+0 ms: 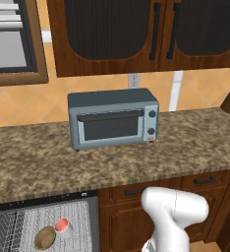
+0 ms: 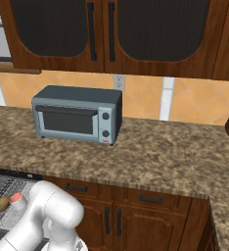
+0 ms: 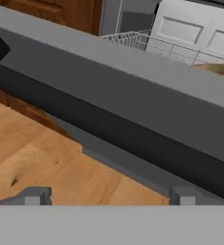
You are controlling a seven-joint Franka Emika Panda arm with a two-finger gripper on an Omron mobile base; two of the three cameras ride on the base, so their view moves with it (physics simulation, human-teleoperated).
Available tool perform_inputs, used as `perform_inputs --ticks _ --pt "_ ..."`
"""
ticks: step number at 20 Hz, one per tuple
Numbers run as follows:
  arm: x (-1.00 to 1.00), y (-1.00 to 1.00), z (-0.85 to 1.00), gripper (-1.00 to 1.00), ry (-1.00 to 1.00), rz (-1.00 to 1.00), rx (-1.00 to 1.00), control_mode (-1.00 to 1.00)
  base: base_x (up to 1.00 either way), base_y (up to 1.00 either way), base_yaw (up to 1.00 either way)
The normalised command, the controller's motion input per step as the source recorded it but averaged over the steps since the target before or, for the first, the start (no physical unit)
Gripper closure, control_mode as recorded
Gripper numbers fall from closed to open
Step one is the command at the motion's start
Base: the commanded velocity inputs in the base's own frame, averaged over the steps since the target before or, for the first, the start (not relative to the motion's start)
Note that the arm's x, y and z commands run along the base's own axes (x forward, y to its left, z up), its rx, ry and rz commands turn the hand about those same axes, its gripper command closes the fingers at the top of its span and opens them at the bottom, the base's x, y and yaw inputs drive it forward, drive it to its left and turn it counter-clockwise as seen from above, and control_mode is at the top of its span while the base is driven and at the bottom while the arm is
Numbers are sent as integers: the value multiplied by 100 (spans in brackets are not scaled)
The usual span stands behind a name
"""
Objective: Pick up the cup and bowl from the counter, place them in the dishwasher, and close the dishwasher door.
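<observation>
Granite counter (image 1: 195, 142) runs above the open dishwasher (image 1: 43, 224), whose door (image 3: 133, 103) hangs before my hand (image 3: 104, 196), fingers spread. On the rack sit the bowl (image 1: 44, 237) and the cup (image 1: 62, 225), seemingly touching.

Speckled granite counter (image 1: 195, 142), glossy dark wood cabinets (image 2: 136, 215), white wire dishwasher (image 1: 18, 226) racks, matt grey toaster oven (image 1: 113, 118)
</observation>
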Motion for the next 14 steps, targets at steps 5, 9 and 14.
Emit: perform_inputs --ticks 5,9,14 --pt "61 -15 -54 -100 -22 -5 -9 -100 0 0 0" --pt "38 -14 -21 -100 -31 -6 -6 -100 0 0 0" --pt "33 -29 0 -100 -40 -3 0 -100 0 0 0"
